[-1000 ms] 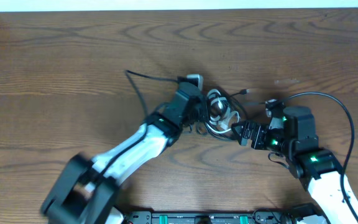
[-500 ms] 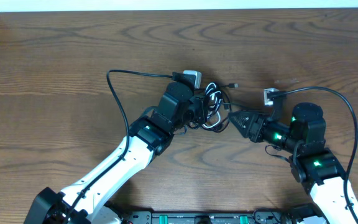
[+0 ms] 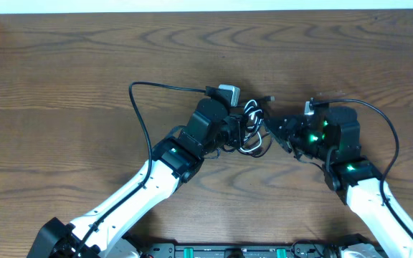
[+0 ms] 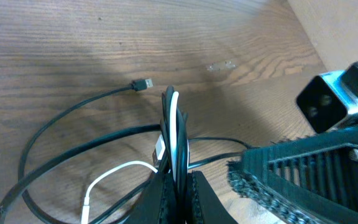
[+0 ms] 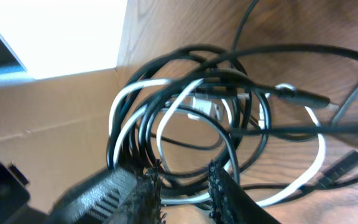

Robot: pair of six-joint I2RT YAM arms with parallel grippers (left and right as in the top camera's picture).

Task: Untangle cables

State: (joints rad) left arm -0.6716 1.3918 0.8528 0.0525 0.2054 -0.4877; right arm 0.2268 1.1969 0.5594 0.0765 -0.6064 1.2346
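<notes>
The cables (image 3: 250,126), thin black cords and a white one looped together, hang above mid-table between my two grippers. My left gripper (image 3: 236,131) meets the bundle from the left. Its wrist view shows the left gripper (image 4: 180,194) shut on a black and a white strand of the cables (image 4: 174,124), which rise upright from the pads. A small plug end (image 4: 143,83) lies loose beyond. My right gripper (image 3: 273,130) reaches in from the right. In its wrist view the right gripper (image 5: 185,190) has its jaws a narrow gap apart, with cords of the cables (image 5: 185,93) crossing that gap.
The left arm's thick black wire (image 3: 138,107) arcs over the wooden table (image 3: 70,64) to the left of the bundle. The right arm's wire (image 3: 387,129) curves at the right. The table's far edge (image 3: 192,12) runs along the top.
My right gripper has moved left and up into the bundle, and its jaws have narrowed from wide open. The left arm has shifted slightly right, still holding its strands.
</notes>
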